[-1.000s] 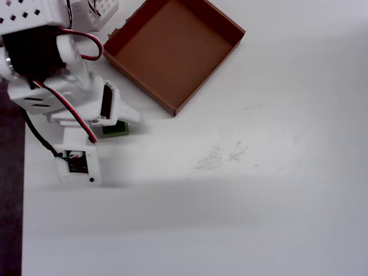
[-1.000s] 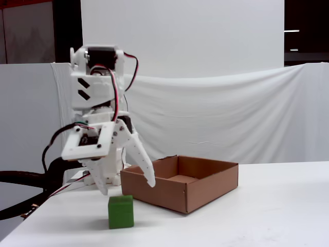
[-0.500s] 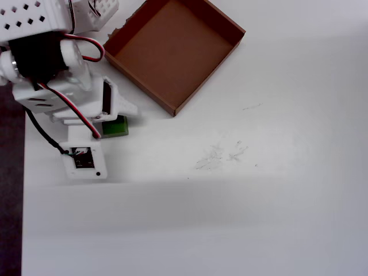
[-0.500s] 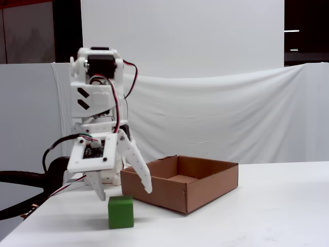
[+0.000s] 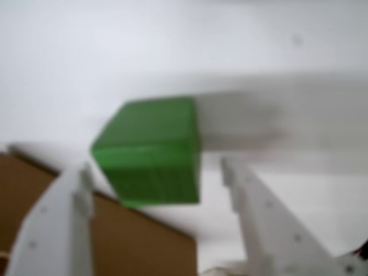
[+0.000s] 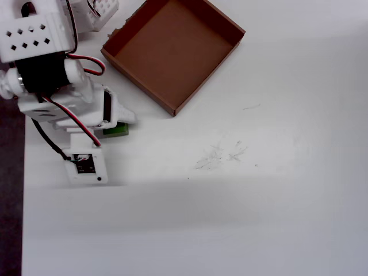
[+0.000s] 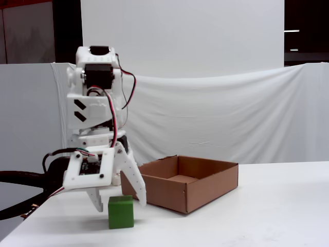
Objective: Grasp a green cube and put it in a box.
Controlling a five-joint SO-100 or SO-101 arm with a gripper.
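Observation:
The green cube [image 5: 149,152] sits on the white table, blurred in the wrist view, just beyond and between my two white fingers [image 5: 80,190]. My gripper [image 5: 155,175] is open and empty; neither finger touches the cube. In the fixed view the cube [image 7: 121,211] stands under the gripper [image 7: 119,205], with a finger on each side. In the overhead view the gripper [image 6: 115,123] hides most of the cube [image 6: 118,131]. The brown cardboard box [image 6: 172,49] lies empty beyond the cube, to the right in the fixed view [image 7: 205,190], and shows at lower left in the wrist view [image 5: 144,241].
The arm's base and wires [image 6: 40,57] fill the upper left of the overhead view. The table's left edge [image 6: 23,201] borders a dark strip. Faint scratch marks [image 6: 221,154] lie mid-table. A white cloth backdrop [image 7: 231,118] hangs behind the table.

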